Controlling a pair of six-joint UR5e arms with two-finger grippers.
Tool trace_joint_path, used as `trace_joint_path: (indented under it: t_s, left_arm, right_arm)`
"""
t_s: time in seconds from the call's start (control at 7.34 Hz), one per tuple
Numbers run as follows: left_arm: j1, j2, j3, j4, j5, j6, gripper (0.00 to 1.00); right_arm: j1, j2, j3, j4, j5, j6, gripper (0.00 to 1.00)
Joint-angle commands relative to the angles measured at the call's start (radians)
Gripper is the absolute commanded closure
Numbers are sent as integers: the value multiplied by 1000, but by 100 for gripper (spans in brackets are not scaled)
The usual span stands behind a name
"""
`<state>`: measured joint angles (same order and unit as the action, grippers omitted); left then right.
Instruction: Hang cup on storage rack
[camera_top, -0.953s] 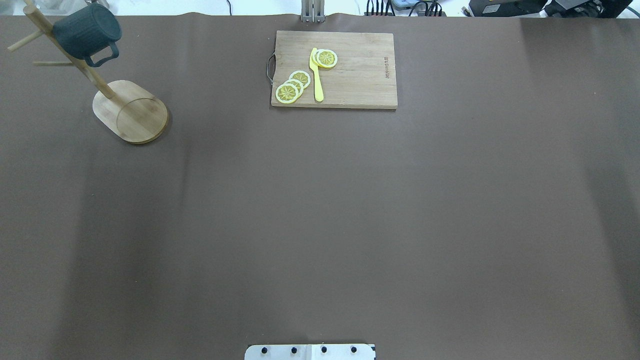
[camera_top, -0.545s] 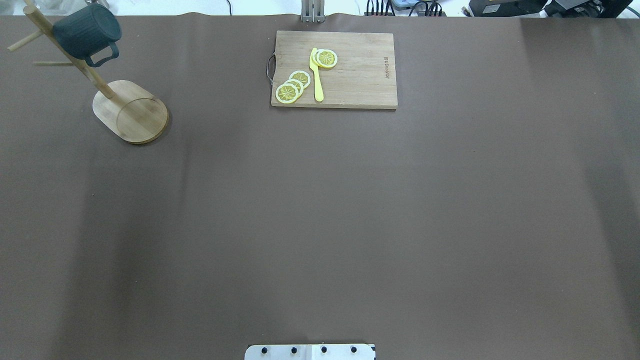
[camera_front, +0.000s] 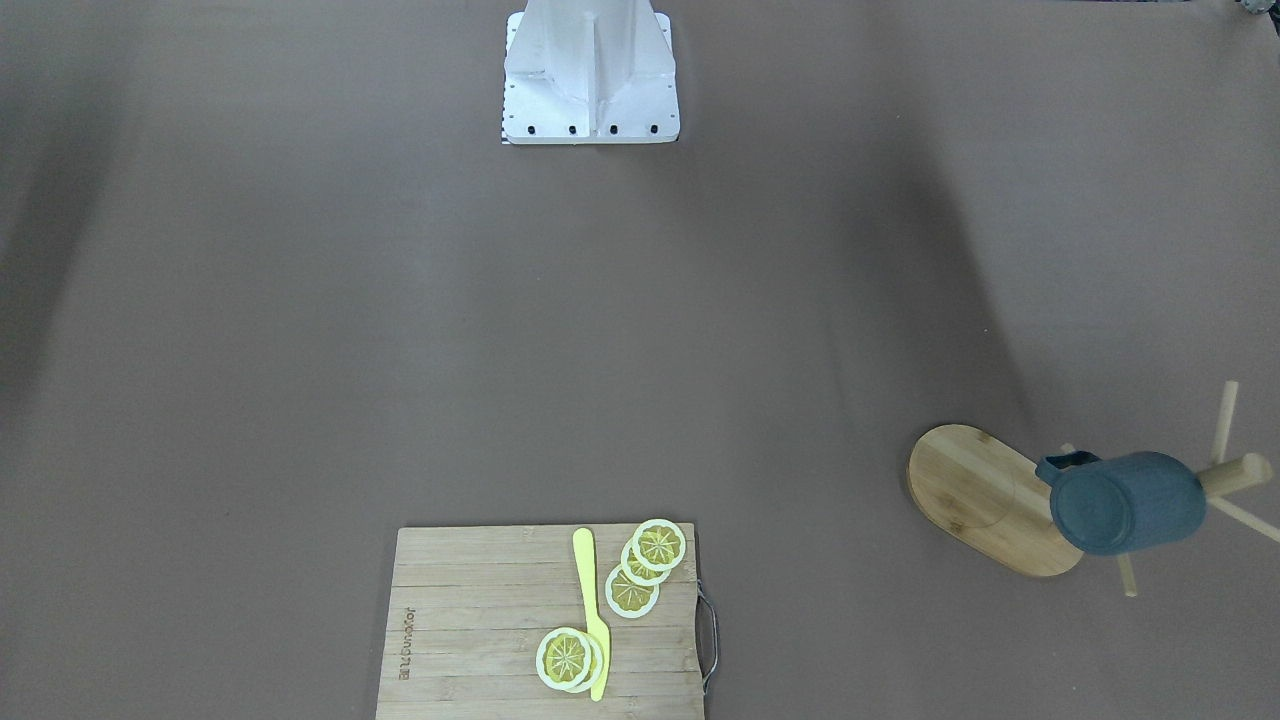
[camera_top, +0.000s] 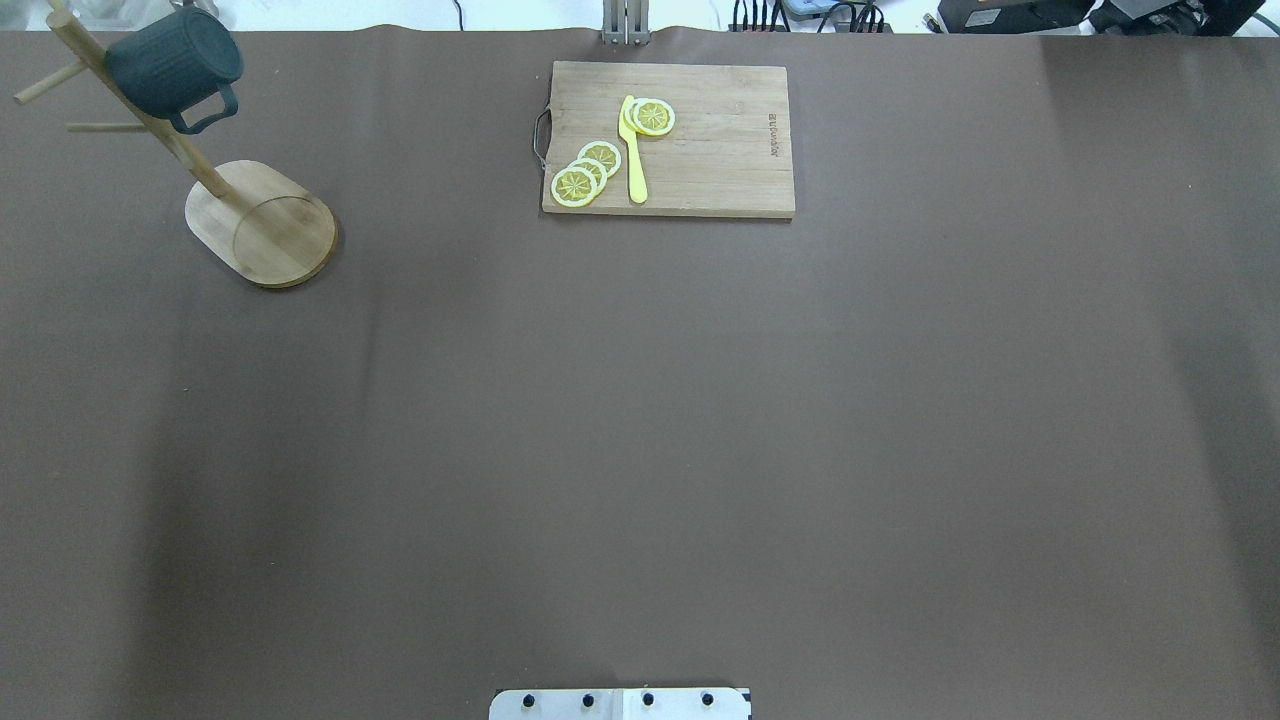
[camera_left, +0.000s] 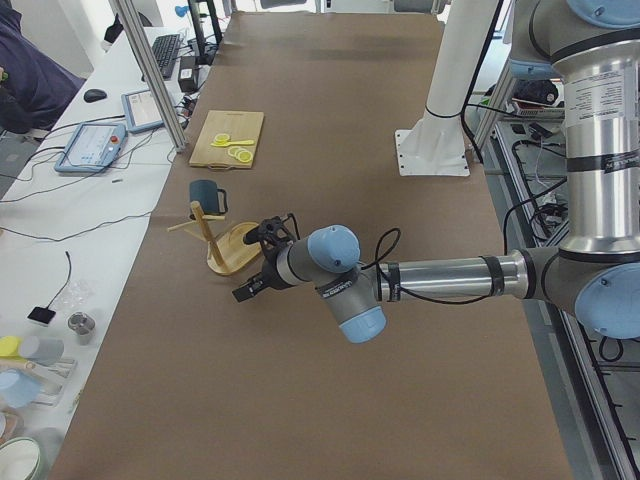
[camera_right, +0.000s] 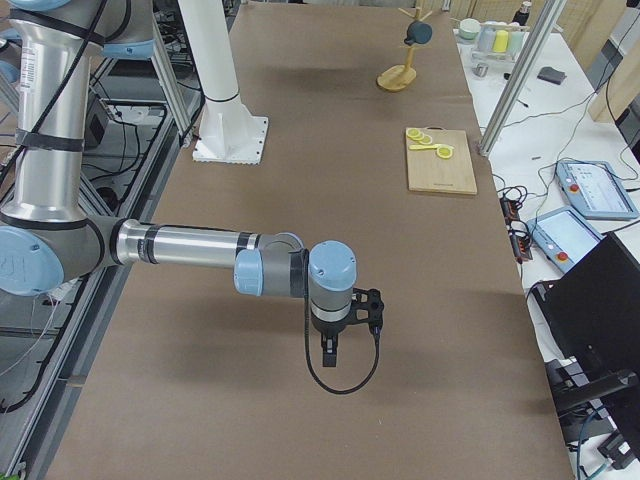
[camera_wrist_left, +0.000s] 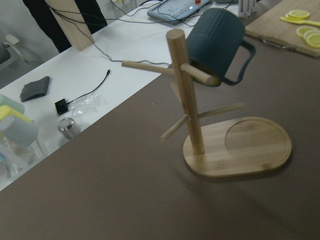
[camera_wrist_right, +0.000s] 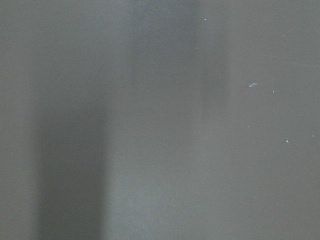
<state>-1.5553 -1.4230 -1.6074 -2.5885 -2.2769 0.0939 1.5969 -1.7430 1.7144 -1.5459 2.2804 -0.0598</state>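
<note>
You will find the cup (camera_wrist_left: 215, 42) hung on an upper peg of the storage rack (camera_wrist_left: 260, 150). The left gripper (camera_left: 247, 290) and right gripper (camera_right: 330, 352) sit apart from it; whether either is open or closed cannot be determined.

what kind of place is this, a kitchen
Most likely a robotics lab, not a kitchen: an industrial robot arm reaches over a brown-covered table, control pendants sit on a side bench, and the cup on the storage rack looks like a prop.

Ahead of my left gripper (camera_left: 243, 293) stands the storage rack (camera_wrist_left: 188, 102), cup (camera_wrist_left: 215, 40) on its upper peg; cutting board (camera_wrist_left: 274, 24) beyond, to the right.
</note>
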Motion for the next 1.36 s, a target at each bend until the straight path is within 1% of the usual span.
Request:
trace_joint_path:
  t_s: [0.0, 0.27, 0.41, 0.54, 0.68, 0.82, 0.95, 1.23]
  left_arm:
    - [-74, -4, -2, 241, 5, 87, 1]
    - [-120, -19, -8, 495, 14, 89, 1]
    - [-120, -16, 0, 520, 40, 87, 1]
    - [-121, -7, 10, 565, 42, 87, 1]
    - [-123, -1, 6, 638, 39, 86, 1]
    - [-124, -5, -3, 838, 28, 78, 1]
    - [-124, -11, -29, 973, 22, 81, 1]
    - [-126, 22, -48, 993, -70, 41, 1]
  right_arm:
    - [0, -1, -2, 1, 1, 0, 0]
    - [0, -1, -5, 3, -1, 0, 0]
    - [0, -1, -5, 3, -1, -2, 0]
    - [0, -4, -5, 3, -1, -2, 0]
    - [0, -9, -5, 3, -1, -3, 0]
    - [0, -9, -9, 3, 1, -3, 0]
    - [0, -9, -10, 3, -1, -3, 0]
    - [0, -9, -12, 3, 1, -3, 0]
